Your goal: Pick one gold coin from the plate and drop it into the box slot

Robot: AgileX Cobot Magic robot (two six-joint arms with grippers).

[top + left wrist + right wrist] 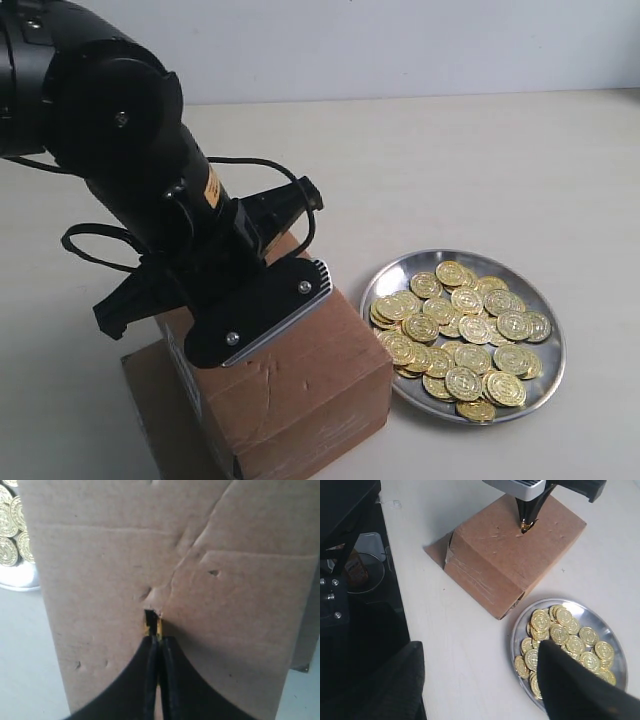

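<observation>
The left gripper (pixel 158 639) stands over the top face of the rectangular brown cardboard box (pixel 100 580), which is dented and creased. Its two black fingers (pixel 150 680) are drawn narrow, almost together, and clamp one small shiny gold coin (pixel 159 627) edge-on. Only a thin gold sliver of that coin shows between the fingertips. The sliver sits at the mouth of the short, dark, ragged-edged box slot (pixel 149 615) in the middle of the top face. We cannot tell how far the coin has entered the slit.

In the exterior view, the black wrist housing of the left arm (pixel 130 150) hides the fingertips and the slot. The right wrist view shows both from farther off, with a gold glint at the fingertips.

The box rests on a flat brown cardboard sheet (pixel 150 385), which protrudes at one side. The round shiny silver metal plate (pixel 392 277) lies on the pale table (pixel 450 170) just beside the box. It holds a loose pile of identical gold coins (pixel 460 335), some overlapping.

The right gripper (pixel 480 695) appears only in its own wrist view. Its dark fingers (pixel 570 690) are spread wide and hold nothing. One finger overlaps the plate in that view.
</observation>
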